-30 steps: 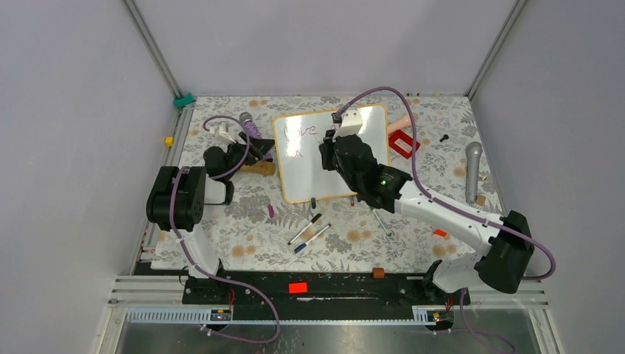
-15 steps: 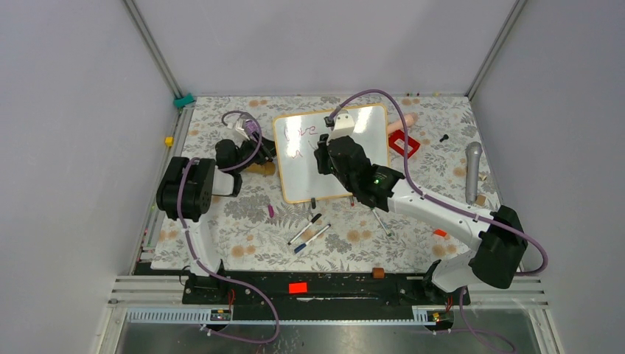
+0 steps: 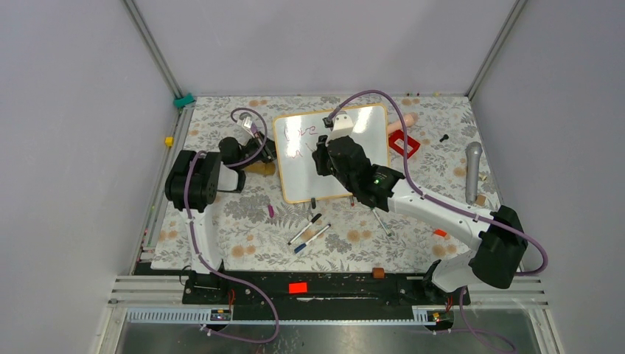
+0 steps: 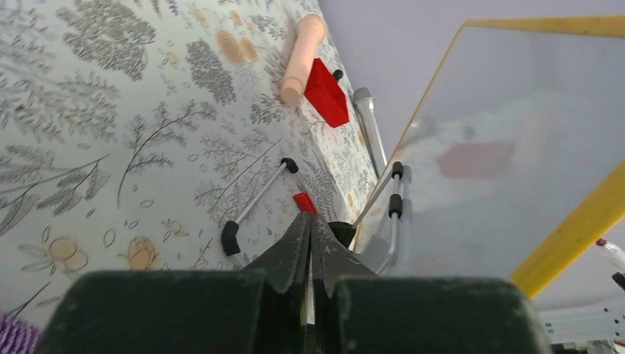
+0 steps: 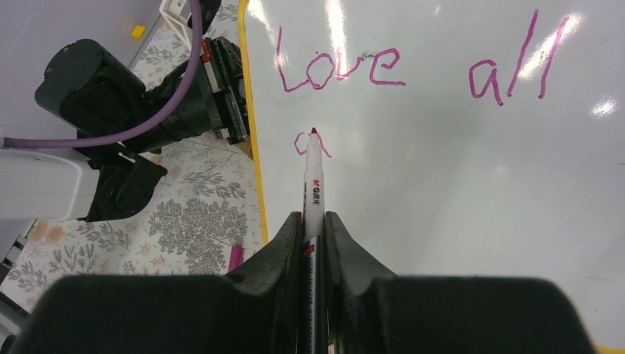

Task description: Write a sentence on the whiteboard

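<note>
- The left gripper (image 4: 309, 230) has changed most. A second ago its fingers stood apart, back from the whiteboard (image 3: 302, 181). Now they are pressed together with nothing seen between them, right at the board's left edge.
- Whether it touches the wooden frame (image 5: 250, 133) cannot be told. It looks placed to steady the board against sliding.
- The right gripper (image 5: 313, 221) stays clenched on the marker (image 5: 312, 177), which has barely shifted. Its tip is at the board's surface.
- The whiteboard stands at a slant on the flowered table (image 3: 243, 221), toward the far side, with one gripper at its left edge and the other over it.
- The sentence (image 5: 339, 70) reads "Love all" on the first line. A small looped letter, seemingly an "a", begins the second line at the marker's tip.
- The writing looks less than halfway done, and the next word can probably go on with the board braced.
</note>
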{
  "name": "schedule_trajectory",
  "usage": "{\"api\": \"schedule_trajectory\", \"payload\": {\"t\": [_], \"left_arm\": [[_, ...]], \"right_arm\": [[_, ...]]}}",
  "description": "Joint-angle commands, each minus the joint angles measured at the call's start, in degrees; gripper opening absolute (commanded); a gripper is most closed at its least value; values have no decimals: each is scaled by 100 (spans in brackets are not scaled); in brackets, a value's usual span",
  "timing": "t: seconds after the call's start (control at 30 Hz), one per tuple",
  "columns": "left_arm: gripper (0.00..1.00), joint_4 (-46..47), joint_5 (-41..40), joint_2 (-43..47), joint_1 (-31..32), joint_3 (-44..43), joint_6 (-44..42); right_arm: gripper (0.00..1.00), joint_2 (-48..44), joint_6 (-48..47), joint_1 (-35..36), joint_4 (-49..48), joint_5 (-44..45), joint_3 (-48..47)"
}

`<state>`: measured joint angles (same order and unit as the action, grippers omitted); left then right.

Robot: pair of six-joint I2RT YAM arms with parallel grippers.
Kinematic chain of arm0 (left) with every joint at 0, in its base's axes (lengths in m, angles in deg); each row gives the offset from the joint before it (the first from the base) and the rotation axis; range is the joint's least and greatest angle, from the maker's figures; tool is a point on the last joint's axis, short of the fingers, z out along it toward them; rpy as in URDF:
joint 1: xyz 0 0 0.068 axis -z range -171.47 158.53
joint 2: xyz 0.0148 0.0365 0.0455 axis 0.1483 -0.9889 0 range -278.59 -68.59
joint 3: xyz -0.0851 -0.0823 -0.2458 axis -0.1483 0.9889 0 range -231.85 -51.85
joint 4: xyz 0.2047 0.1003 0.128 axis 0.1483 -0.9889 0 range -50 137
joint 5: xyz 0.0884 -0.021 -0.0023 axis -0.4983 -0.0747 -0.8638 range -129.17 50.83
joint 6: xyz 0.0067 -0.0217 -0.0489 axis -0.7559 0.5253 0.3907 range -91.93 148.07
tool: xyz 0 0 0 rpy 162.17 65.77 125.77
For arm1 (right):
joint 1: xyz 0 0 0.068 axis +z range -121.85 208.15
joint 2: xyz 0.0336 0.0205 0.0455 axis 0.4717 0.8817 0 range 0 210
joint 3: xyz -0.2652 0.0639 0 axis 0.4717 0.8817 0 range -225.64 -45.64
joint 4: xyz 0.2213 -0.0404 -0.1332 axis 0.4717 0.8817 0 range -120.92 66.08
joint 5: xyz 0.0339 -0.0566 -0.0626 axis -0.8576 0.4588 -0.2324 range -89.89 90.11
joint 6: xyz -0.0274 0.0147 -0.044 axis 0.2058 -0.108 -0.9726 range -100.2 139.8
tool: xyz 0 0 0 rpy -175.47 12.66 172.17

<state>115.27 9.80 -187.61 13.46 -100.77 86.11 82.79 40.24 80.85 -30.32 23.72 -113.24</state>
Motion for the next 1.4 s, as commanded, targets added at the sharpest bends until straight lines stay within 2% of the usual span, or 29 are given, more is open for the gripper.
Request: {"api": "schedule_trajectory", "payload": {"t": [0.0,0.1,0.6,1.03,1.37], "left_arm": [[0,1365,568,-322,-11,-309,699],[0,1536,675,-389,-20,-436,979],[0,1520,970,-611,11,-484,827],[0,1530,1361,-1001,269,-886,1289],[0,1570,1507,-951,382,-1002,1305]], "right_arm": [[0,44,72,-41,-104,-92,-97],[0,27,81,-41,-104,-103,-84],[0,-14,74,-42,-102,-86,-52],[0,26,107,-41,-99,-175,-78],[0,94,122,-37,83,-212,-120]]}}
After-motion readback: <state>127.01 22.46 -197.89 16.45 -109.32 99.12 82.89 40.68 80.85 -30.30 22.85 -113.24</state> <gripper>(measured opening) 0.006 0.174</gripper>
